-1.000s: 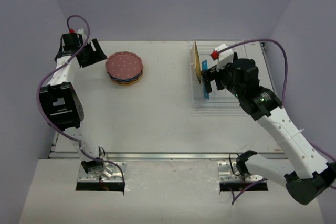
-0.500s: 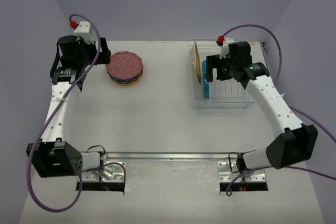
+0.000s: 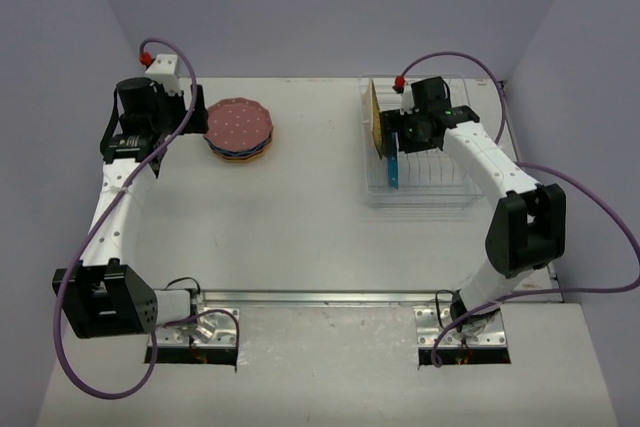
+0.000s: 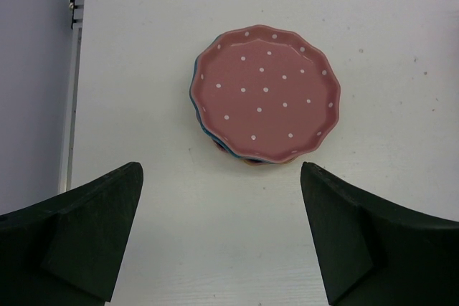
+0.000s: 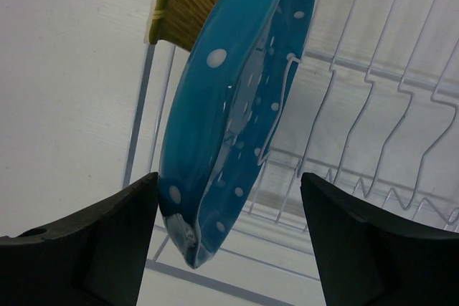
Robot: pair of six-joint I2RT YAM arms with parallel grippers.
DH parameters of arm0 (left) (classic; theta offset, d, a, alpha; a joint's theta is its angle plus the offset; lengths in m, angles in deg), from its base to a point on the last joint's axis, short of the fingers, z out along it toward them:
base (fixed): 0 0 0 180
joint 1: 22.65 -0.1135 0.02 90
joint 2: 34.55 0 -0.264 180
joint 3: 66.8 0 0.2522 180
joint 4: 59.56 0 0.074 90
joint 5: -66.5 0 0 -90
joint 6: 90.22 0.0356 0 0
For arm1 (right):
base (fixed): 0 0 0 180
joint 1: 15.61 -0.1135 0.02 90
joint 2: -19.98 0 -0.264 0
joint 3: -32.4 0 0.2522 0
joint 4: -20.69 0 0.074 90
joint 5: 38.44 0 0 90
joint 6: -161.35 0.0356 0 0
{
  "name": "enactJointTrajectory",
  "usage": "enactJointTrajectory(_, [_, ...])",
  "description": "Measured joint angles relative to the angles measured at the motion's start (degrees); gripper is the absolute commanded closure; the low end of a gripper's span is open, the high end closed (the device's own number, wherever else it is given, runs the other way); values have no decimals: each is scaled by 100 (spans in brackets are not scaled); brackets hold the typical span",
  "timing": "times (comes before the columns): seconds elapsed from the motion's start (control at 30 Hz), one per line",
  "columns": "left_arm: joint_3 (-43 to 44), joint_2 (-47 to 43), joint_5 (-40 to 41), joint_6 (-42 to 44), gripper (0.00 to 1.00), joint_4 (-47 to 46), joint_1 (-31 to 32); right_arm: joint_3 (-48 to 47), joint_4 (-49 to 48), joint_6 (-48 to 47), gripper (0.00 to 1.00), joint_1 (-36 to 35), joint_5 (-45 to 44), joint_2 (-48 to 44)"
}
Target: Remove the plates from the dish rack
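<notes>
A stack of plates lies flat at the back left with a pink plate on top. My left gripper is open and empty just left of the stack, which lies beyond its fingertips in the left wrist view. The clear dish rack stands at the back right. A yellow-orange plate and a teal-blue plate stand upright at its left end. My right gripper is open over the teal plate, whose rim sits between the fingers, near the left one. The yellow plate stands behind it.
The rack's thin upright dividers stand empty to the right of the teal plate. Purple walls close in the table on three sides. A metal rail runs along the table's near edge.
The right arm has folded back and its gripper has come down over the upright plates. The left arm has stretched out, its gripper staying beside the stack.
</notes>
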Motion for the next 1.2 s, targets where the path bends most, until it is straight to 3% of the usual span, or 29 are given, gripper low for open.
enactJointTrajectory(0.27, [-57,71,-16,-22,10,-16,0,0,-2,69,50,-6,264,222])
enactJointTrajectory(0.7, [-57,138,-58,-73,10,-21,0,0,71,345,100,-1,577,157])
enactJointTrajectory(0.9, [-57,165,-64,-147,10,-21,0,0,179,476,100,45,629,68])
enactJointTrajectory(1.03, [-56,188,-77,-174,0,-15,0,-56,404,636,100,170,820,-82])
enactJointTrajectory(1.2, [-53,199,-125,-239,0,0,0,-414,756,919,100,503,1288,-135])
